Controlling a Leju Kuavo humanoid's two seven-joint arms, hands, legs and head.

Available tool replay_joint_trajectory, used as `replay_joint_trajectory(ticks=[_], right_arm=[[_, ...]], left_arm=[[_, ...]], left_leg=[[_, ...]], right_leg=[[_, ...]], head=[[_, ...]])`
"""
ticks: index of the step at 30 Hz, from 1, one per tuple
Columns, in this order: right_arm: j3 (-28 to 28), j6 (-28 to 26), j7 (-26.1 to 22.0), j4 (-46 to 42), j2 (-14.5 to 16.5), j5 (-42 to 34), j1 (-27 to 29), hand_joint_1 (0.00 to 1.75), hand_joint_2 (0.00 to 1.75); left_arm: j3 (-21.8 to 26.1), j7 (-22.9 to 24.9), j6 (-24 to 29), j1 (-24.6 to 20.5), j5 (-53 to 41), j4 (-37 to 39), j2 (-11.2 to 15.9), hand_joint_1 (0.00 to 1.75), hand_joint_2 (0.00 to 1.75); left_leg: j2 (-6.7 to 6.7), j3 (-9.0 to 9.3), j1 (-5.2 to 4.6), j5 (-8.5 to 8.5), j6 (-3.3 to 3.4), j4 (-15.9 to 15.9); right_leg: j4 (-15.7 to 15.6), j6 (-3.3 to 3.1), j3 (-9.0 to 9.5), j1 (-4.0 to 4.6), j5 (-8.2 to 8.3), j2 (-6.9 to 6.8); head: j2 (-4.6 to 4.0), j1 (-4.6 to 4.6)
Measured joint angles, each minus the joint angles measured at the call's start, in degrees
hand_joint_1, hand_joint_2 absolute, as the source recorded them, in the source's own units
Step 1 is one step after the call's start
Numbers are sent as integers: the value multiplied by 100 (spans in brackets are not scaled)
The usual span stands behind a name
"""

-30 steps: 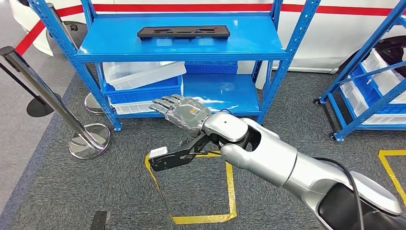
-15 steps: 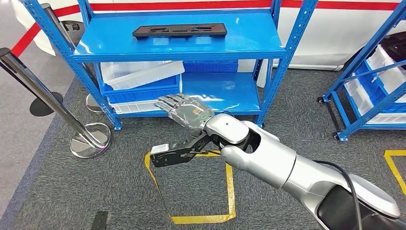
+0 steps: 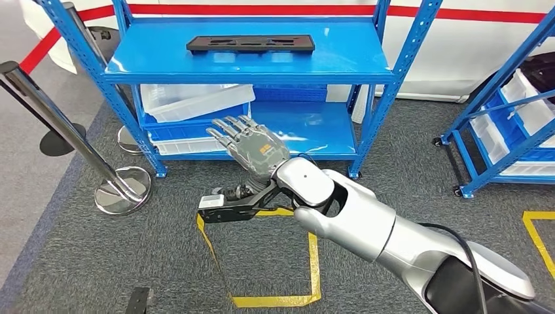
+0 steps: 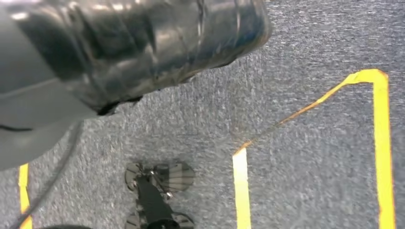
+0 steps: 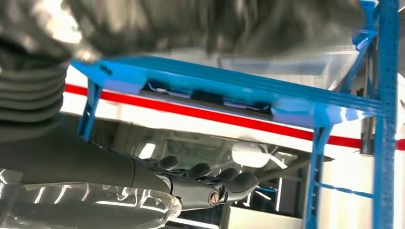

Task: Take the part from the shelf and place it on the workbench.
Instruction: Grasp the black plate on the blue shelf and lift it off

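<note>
Grey carpet marked with yellow tape [image 3: 314, 261] is spreading beneath the right hand [image 3: 252, 147], which is hovering empty with fingers spread before the blue shelf [image 3: 249, 65]. Outward and upward, the black part [image 3: 250, 44] is lying on the top board, well apart, its long axis crosswise to the reach.

Head view high, facing down at shelf [image 3: 249, 62], right wrist view close below it, left wrist view floorward
</note>
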Motion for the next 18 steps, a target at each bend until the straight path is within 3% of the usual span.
replay_joint_trajectory(ticks=[3, 4, 7, 8, 9, 10, 11, 13, 15, 18], right_arm=[[-3, -70, -87, -2, 23, 143, 26, 0, 0], [-4, -82, -107, -3, 32, 178, 32, 0, 0], [-5, -96, -146, -3, 44, 247, 78, 0, 0], [-5, -96, -150, -3, 44, 265, 102, 0, 0], [-5, -95, -154, -2, 45, 281, 121, 0, 0], [-5, -95, -157, -2, 50, 295, 132, 0, 0], [-5, -95, -160, -2, 58, 303, 135, 0, 0], [-8, -94, -165, -3, 89, 308, 129, 0, 0], [-13, -92, -167, 0, 117, 308, 126, 0, 0], [-16, -87, -168, 10, 145, 308, 125, 0, 0]], left_arm=[[-26, -2, -66, 14, -56, 1, 0, 0, 0], [-36, -3, -79, 8, -68, 0, 0, 0, 0], [-85, -2, -87, -1, -82, 0, 0, 0, 0], [-97, 0, -86, 2, -84, 1, 0, 0, 0], [-104, 2, -84, 6, -84, 1, 0, 0, 0], [-108, 3, -81, 8, -84, 1, 0, 0, 0], [-109, 4, -80, 8, -84, 1, 0, 0, 0], [-111, 5, -85, 6, -82, 0, -7, 0, 0], [-113, 8, -89, 7, -79, 0, -14, 0, 0], [-113, 13, -84, 13, -75, 1, -10, 0, 0]], left_leg=[[-10, 20, 18, 25, 87, -29], [-9, 28, 21, 31, 117, -39], [-9, 31, -9, 29, 175, -41], [-12, 33, -24, 28, 182, -40], [-18, 35, -40, 26, 186, -40], [-27, 39, -57, 25, 187, -39], [-38, 44, -72, 25, 188, -39], [-49, 46, -88, 25, 182, -40], [-48, 38, -80, 32, 159, -47], [-45, 53, -87, 33, 92, -67]], right_leg=[[107, 71, -38, -14, -97, -2], [313, 91, -129, -22, -227, -1], [1351, 110, -613, -25, -701, 0], [1548, 100, -710, -22, -734, 0], [1550, 78, -715, -13, -670, 0], [1331, 39, -611, 4, -512, 2], [962, -15, -429, 29, -311, 5], [251, -126, -82, 83, -62, 8], [-13, -166, 35, 113, -37, 4], [-92, -169, 85, 87, -1, -4]], head=[[0, 7], [0, 9], [0, 15], [0, 15], [0, 15], [0, 16], [0, 15], [0, 9], [0, 12], [0, 19]])
